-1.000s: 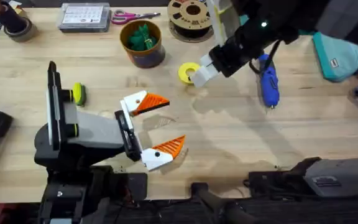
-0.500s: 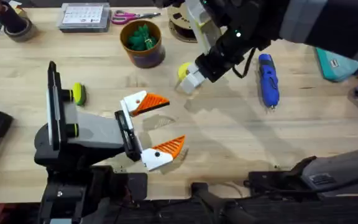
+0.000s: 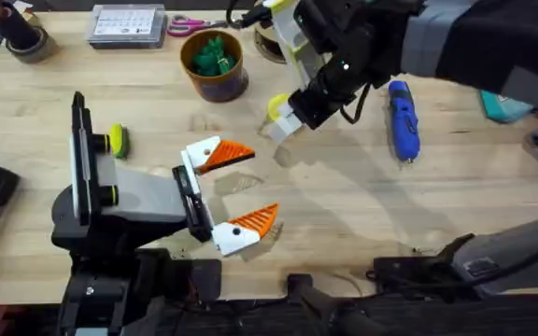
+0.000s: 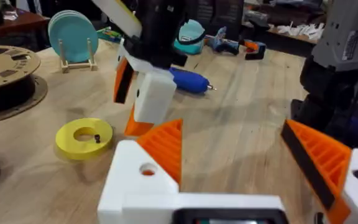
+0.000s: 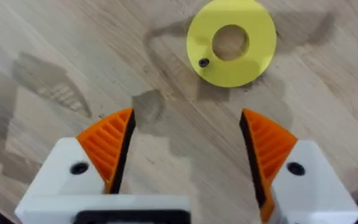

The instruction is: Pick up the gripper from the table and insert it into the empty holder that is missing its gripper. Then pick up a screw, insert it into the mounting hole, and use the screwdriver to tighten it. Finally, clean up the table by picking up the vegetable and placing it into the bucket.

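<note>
The right end effector (image 5: pixel 185 146) is hovering wide open and empty over the worktop (image 3: pixel 344 205), just short of the yellow ring (image 5: pixel 231 42) carrying a small dark screw (image 5: pixel 203 62). It should centre over the screw and descend straight, pinching gently. The left end effector (image 3: pixel 236 191) is also gaping, empty.

Overhead: looking down and forward across the light wooden desk (image 3: pixel 344 215). Wrist views: close, low, sharing the flat yellow plastic ring (image 4: pixel 84 137) (image 5: pixel 231 42) (image 3: pixel 276 105).

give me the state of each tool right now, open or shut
Left tool: open, holding nothing.
Right tool: open, empty, above the table near the yellow ring.
</note>
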`<state>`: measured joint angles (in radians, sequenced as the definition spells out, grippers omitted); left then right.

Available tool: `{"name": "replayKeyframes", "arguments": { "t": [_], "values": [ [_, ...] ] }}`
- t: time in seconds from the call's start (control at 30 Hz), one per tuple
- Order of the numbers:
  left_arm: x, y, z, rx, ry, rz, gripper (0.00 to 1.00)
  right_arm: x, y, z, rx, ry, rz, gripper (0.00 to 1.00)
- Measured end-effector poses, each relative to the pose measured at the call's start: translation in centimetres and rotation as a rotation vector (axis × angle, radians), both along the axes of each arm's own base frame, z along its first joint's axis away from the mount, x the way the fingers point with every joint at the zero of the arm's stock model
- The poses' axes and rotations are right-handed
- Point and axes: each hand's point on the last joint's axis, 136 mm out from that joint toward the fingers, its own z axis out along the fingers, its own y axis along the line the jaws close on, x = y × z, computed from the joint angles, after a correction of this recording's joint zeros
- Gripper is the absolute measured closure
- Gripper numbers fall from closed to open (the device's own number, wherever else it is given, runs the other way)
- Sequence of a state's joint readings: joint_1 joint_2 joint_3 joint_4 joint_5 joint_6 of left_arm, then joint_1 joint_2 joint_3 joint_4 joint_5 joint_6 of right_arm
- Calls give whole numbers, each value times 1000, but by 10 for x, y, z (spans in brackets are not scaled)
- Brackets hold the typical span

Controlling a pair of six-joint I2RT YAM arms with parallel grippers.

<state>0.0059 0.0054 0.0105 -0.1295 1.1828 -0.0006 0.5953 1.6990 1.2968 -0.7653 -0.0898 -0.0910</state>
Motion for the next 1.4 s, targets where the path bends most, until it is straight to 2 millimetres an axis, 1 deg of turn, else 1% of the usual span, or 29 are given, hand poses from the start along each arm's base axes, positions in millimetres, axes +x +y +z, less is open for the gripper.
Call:
{"name": "replayKeyframes", "arguments": {
  "t": [0.17, 0.33, 0.6, 1.07, 1.4],
  "values": [
    [0, 0, 0, 0, 0, 0, 15, 0, -4, -10, -15, -8, -6, 4],
    [0, 0, 0, 0, 0, 0, 15, 8, -7, -11, -36, -47, -19, 4],
    [0, 0, 0, 0, 0, 0, 15, 22, -1, -7, -18, -103, -27, 3],
    [0, 0, 0, 0, 0, 0, 15, 27, 7, -16, -16, -115, -17, 4],
    [0, 0, 0, 0, 0, 0, 15, 30, 9, -33, -33, -95, -17, 3]
  ]
}}
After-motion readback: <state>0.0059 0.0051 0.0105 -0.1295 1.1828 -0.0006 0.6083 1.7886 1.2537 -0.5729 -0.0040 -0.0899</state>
